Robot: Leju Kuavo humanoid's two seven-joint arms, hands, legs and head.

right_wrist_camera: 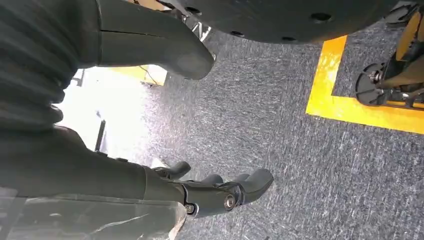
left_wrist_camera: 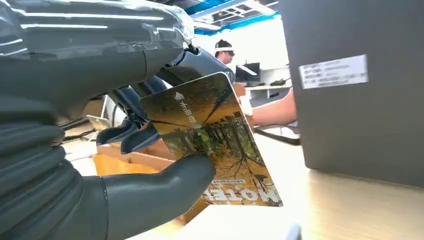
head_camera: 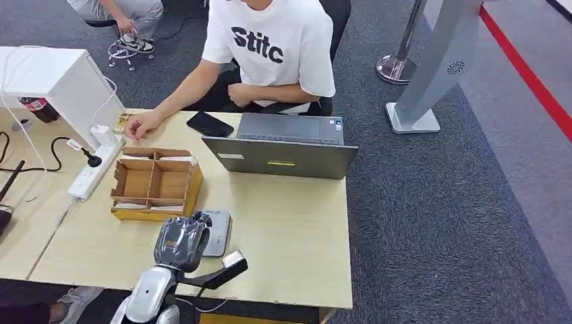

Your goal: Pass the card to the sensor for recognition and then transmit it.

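My left hand [head_camera: 181, 241] hovers over the grey sensor pad [head_camera: 218, 233] near the table's front edge. In the left wrist view that hand [left_wrist_camera: 125, 125] pinches a card [left_wrist_camera: 212, 135] between thumb and fingers; the card bears an autumn forest picture and white lettering. The hand hides the card in the head view. My right hand [right_wrist_camera: 165, 150] hangs beside my body above grey carpet, fingers spread, holding nothing.
A yellow wooden divided box [head_camera: 155, 183] stands just behind the sensor. A laptop [head_camera: 283, 145] sits at the table's back, with a seated person [head_camera: 270, 54] behind it, one hand [head_camera: 138, 125] resting on the table. A power strip [head_camera: 94, 169] and a phone [head_camera: 209, 123] lie nearby.
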